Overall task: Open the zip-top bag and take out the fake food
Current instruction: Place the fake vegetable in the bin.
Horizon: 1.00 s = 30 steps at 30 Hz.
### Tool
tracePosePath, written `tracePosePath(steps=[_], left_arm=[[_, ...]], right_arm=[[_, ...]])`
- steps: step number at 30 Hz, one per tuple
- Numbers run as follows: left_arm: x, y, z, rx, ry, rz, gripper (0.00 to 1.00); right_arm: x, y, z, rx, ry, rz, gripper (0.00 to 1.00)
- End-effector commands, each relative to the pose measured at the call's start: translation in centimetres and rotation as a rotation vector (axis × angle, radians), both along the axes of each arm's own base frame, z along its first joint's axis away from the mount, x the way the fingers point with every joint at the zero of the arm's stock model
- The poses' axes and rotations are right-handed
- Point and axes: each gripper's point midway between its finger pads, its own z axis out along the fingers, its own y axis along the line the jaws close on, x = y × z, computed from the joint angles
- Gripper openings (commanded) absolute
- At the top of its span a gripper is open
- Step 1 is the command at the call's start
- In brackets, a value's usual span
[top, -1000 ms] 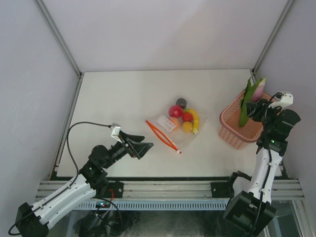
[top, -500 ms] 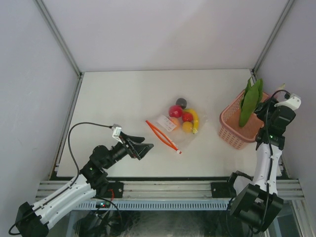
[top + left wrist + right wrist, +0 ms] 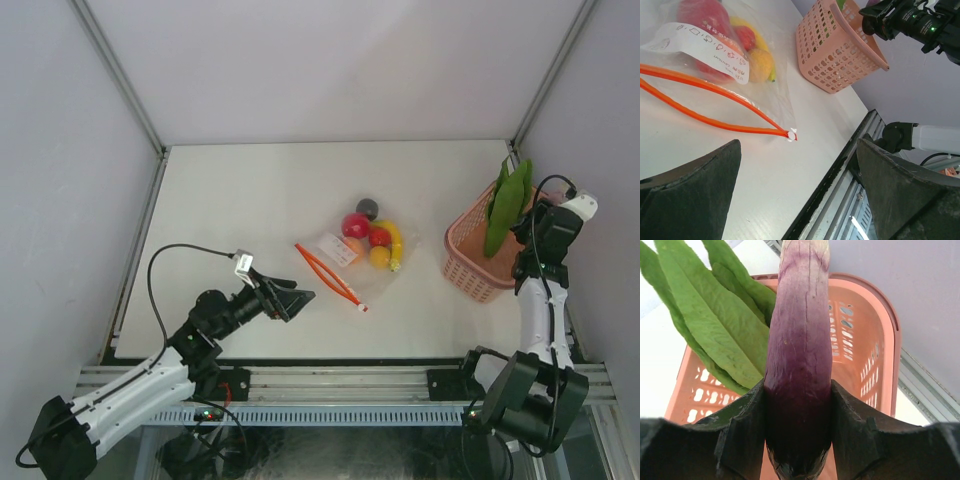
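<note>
1. A white bench (image 3: 250, 190) seen from above, walled in by pale panels, with two robot arms mounted at its near edge.
2. A clear bag (image 3: 352, 268) lies flat near the bench's middle. Its orange zipper strip (image 3: 330, 272) faces the left arm, and the two halves are spread apart, so the mouth gapes. A white label (image 3: 337, 248) sits on the plastic.
3. Most of the food is bunched at the bag's far end: a red fruit (image 3: 355, 224), a smaller red one (image 3: 379, 237), a yellow banana (image 3: 395, 240) and an orange fruit (image 3: 379, 256). A dark ball (image 3: 368, 208) sits at the far edge; whether it is inside the plastic cannot be told.
4. The left gripper (image 3: 293, 299) hangs low over the bench, just short of the zipper, jaws spread wide and empty. Its wrist view shows the near corner of the zipper between the two fingers, not touching either.
5. A pink lattice basket (image 3: 468, 262) stands at the bench's right side, well apart from the bag.
6. The right gripper (image 3: 798, 440) is clamped on a purple eggplant, held over the basket's far right corner with the separate green leaves lying in the basket.
7. In the right wrist view, eggplant and leaves block most of the basket; only its rim and lattice wall (image 3: 875, 340) show behind them.
8. Nothing lies between the left gripper and the bag's mouth.
</note>
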Motion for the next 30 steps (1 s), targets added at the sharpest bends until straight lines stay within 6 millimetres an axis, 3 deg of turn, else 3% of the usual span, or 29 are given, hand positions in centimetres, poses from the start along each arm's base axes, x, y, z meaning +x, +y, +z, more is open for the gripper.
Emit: tracePosePath(steps=[1, 18, 27, 30], left_arm=[[0.0, -0.2, 1.3, -0.051, -0.026, -0.009, 1.0], [-0.3, 0.1, 0.9, -0.069, -0.012, -0.005, 1.0], [-0.4, 0.2, 0.7, -0.074, -0.011, -0.002, 1.0], [-0.5, 0.2, 0.6, -0.073, -0.008, -0.003, 1.0]], right_arm=[[0.7, -1.3, 2.4, -0.021, -0.069, -0.07, 0.36], [0.9, -2.5, 0.4, 0.005, -0.017, -0.14, 0.48], [0.7, -3.0, 0.0, 0.02, -0.012, -0.187, 0.68], [0.8, -3.0, 0.1, 0.023, -0.014, -0.183, 0.7]])
